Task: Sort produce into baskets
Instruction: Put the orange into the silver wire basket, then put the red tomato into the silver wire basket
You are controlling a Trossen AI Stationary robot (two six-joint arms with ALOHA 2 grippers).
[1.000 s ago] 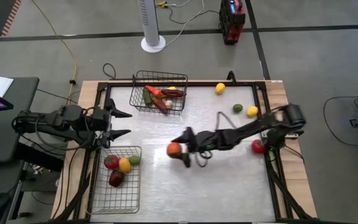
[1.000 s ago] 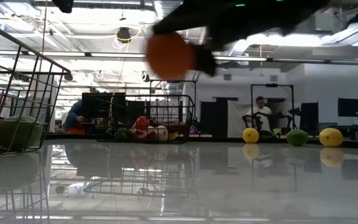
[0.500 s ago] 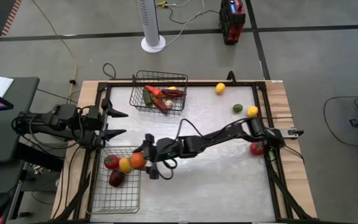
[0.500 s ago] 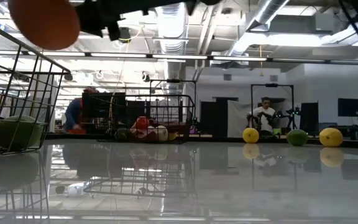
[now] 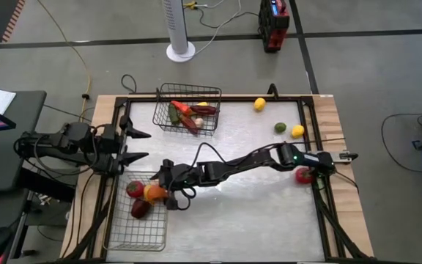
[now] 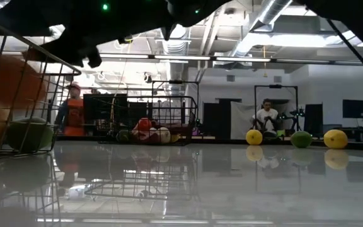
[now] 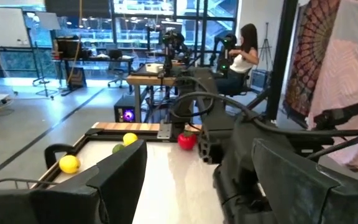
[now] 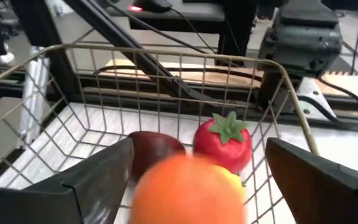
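Note:
My right gripper (image 5: 165, 187) reaches across the table and stands open above the near-left basket (image 5: 134, 229). An orange (image 8: 188, 190) shows blurred between its spread fingers, and in the low view it is inside the basket's wire wall, below the fingers. A red tomato (image 8: 222, 142), a dark red fruit (image 8: 154, 149) and a green lime (image 6: 27, 133) lie on the basket's floor. The far basket (image 5: 164, 119) holds several vegetables. My left gripper (image 5: 142, 145) waits open at the table's left edge.
Loose produce lies at the table's far right: a lemon (image 5: 259, 104), a lime (image 5: 280, 127), another lemon (image 5: 297, 131) and a tomato (image 5: 304, 174) by the right rail. The middle of the table is bare. A raised frame runs along the table's edges.
My right gripper has carried the orange from the table's middle toward the left edge, over the near-left basket, rolling its wrist on the way. It has let go, and the orange now drops into the basket beside the tomato.

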